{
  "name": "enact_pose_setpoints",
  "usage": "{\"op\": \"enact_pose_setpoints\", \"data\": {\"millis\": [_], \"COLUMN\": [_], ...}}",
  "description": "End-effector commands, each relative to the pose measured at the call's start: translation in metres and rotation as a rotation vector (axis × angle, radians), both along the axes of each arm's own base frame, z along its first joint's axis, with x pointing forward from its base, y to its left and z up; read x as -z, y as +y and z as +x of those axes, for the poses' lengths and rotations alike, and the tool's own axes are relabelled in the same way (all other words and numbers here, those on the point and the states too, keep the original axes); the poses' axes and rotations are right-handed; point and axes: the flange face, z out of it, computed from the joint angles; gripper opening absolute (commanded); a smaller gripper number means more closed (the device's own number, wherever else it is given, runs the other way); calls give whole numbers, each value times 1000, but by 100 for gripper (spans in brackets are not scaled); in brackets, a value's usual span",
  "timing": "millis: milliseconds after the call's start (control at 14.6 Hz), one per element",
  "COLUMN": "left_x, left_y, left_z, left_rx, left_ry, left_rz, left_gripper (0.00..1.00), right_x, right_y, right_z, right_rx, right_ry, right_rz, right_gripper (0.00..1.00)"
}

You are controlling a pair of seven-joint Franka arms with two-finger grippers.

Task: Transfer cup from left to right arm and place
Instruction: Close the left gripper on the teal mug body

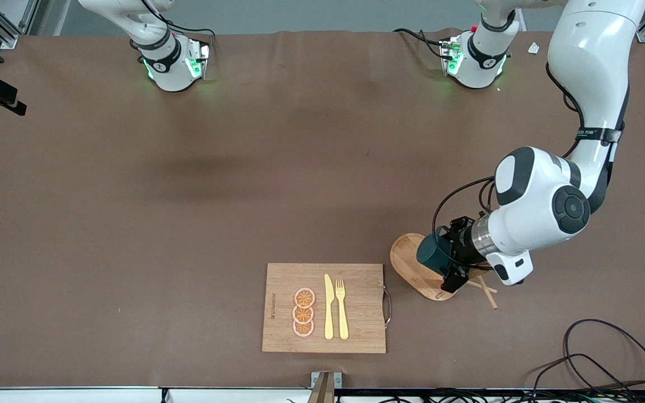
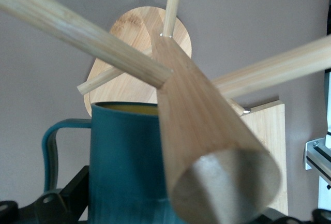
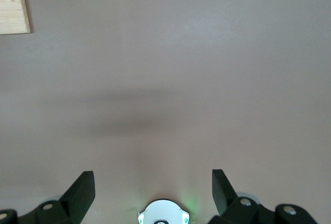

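The left gripper [image 1: 450, 258] sits low in the lower right of the front view, right at the wooden peg stand [image 1: 412, 268], with the cup [image 1: 431, 254] between its fingers. From the left wrist view the dark teal cup [image 2: 124, 162] fills the lower middle of the frame, its loop handle sticking out at the lower left edge and a sliver of its orange-brown inside showing at the rim. The black fingers [image 2: 64, 198] flank its ribbed wall from both sides, but the pincer is fully open, not closed onto the cup. The stand's thick central post looms in the lower right of that frame, with pegs crossing the top; the cup sits between the fingers but is not gripped, and I cannot tell whether it hangs on a peg.

The right gripper [image 3: 152, 193] waits near its base, at the upper left edge of the front view. In the right wrist view its two fingers stand wide apart along the bottom of the frame with nothing between them, only bare brown table [image 1: 188, 196] under it. That looks like a ready pose for receiving the cup.

A bamboo cutting board [image 1: 356, 330] lies at the bottom centre of the front view, carrying three orange slices [image 1: 303, 312], a yellow knife [image 1: 328, 308] and a yellow fork [image 1: 342, 309]. The handover has not yet begun
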Motion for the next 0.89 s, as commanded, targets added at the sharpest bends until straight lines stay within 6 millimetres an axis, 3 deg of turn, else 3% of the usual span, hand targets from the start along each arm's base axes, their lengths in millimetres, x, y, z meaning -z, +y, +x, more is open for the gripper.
{"op": "enact_pose_setpoints", "data": {"millis": [0, 137, 344, 824], "left_x": [0, -17, -26, -14], "left_y": [-3, 1, 4, -8], "left_z": [1, 8, 11, 9], "left_rx": [29, 32, 28, 52], "left_ry": [-7, -43, -62, -70], "left_rz": [4, -4, -7, -2], "left_gripper": [100, 100, 100, 100], "right_x": [-1, -1, 0, 0], "right_y": [0, 0, 0, 0], "right_z": [-2, -2, -2, -2], "right_rx": [5, 5, 5, 5], "right_ry": [4, 4, 7, 7], "right_rz": [-1, -1, -1, -1], "right_gripper": [100, 100, 100, 100]}}
